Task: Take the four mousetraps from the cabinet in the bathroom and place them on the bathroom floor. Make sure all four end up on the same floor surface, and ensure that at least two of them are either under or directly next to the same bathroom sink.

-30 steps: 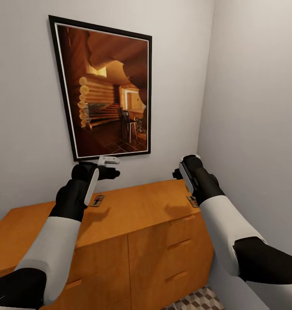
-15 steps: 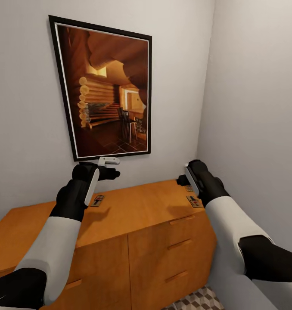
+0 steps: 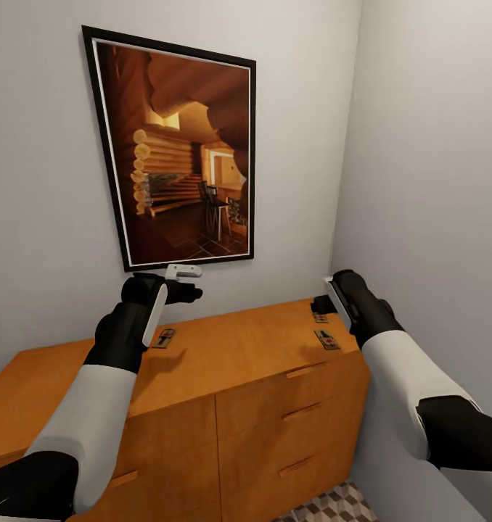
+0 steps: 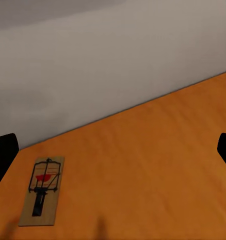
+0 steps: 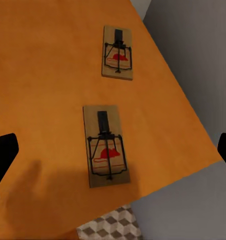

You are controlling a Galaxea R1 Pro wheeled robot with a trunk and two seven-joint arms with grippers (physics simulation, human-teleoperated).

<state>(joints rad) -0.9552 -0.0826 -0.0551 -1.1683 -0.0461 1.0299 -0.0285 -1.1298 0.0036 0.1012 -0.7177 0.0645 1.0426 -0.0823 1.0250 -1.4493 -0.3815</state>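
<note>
Low in the head view we see the wide orange-brown wooden cabinet [image 3: 224,377], its top surface carrying small flat brown wooden mousetraps with dark wire parts: one [image 3: 165,337] left of centre, two [image 3: 326,338] at the right end. We judge them light, stiff and thin, best pinched across the board edges, clear of the wire. The left gripper [image 4: 113,150] and the right gripper [image 5: 113,150] both hover with jaws released.

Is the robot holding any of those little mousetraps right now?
No. Both the left gripper and right gripper hover empty above the cabinet; the mousetraps lie flat on it.
</note>
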